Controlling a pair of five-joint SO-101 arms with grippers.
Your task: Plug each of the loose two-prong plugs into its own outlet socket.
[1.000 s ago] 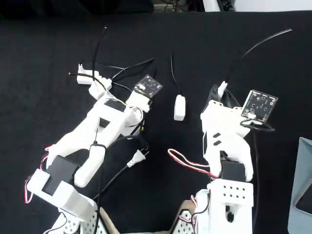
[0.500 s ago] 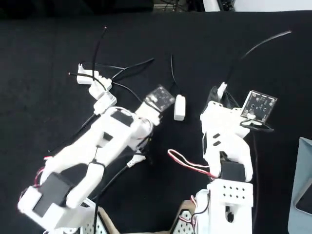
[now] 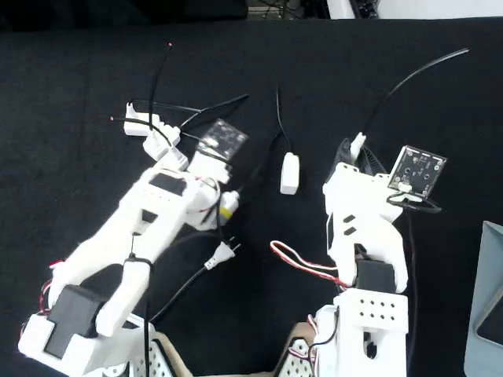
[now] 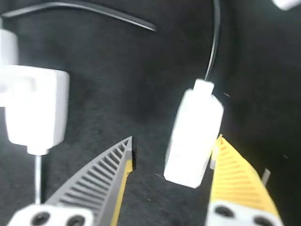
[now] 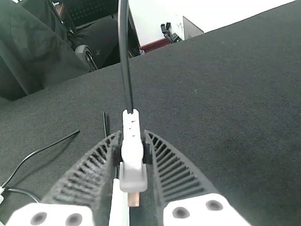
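Black bench (image 3: 78, 63) underneath, and the left end effector (image 4: 174, 141) is spread wide with nothing gripped. A white corded connector (image 4: 194, 134) is seen between its fingers, just beside the yellow one. The right end effector (image 5: 132, 136) is clamped tight on a white plug (image 5: 132, 165). A loose two-prong plug (image 3: 224, 253) is seen lying between the arms.
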